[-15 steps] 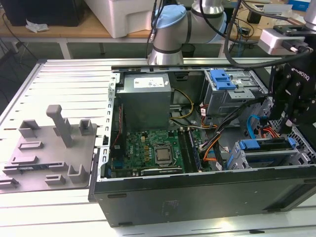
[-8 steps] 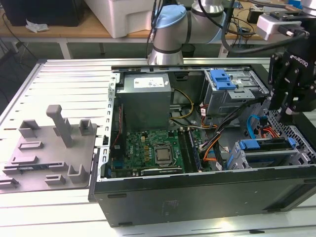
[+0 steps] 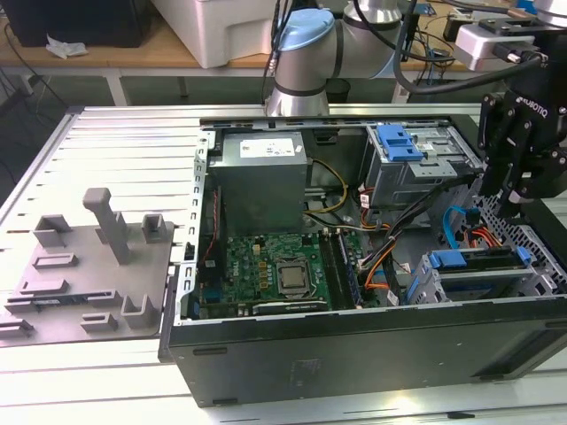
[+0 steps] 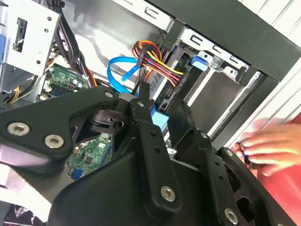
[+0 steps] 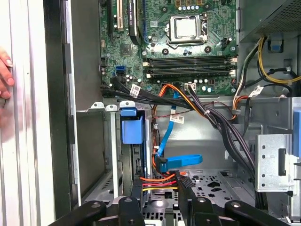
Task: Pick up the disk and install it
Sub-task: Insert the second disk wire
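Gripper [image 5: 160,200] fingers stand spread, holding nothing, right over the disk [image 5: 141,165], which sits edge-up in its bay at 4 o'clock of the case [image 3: 354,345]. Risk imo: fingers snag the cables [image 5: 162,178] at its rear; a hand [image 5: 4,73] is beside the case.

The gripper [image 3: 512,211] hangs fingers-down at the exterior view's right, its fingers [image 4: 146,101] parted and empty. A person's hand [image 5: 4,73] is nearby.
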Controlling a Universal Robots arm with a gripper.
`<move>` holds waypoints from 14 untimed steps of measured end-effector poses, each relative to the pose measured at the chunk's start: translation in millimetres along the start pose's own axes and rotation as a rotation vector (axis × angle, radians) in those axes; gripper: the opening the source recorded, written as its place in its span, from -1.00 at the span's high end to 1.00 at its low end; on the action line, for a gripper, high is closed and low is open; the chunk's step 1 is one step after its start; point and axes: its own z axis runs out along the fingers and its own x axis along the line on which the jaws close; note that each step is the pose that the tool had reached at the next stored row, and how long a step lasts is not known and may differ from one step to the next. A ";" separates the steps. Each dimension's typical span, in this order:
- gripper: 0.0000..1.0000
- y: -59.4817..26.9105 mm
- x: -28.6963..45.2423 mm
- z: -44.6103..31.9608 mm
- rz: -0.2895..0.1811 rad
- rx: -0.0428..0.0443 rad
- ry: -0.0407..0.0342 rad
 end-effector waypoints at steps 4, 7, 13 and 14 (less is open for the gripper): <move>0.13 0.2 0.0 0.0 0.000 0.0000 0.0000; 0.13 0.3 0.0 0.0 0.000 0.0000 -0.0001; 0.13 0.3 -0.2 1.4 0.003 -0.0125 0.0013; 0.13 0.4 -0.1 1.4 0.003 -0.0139 0.0030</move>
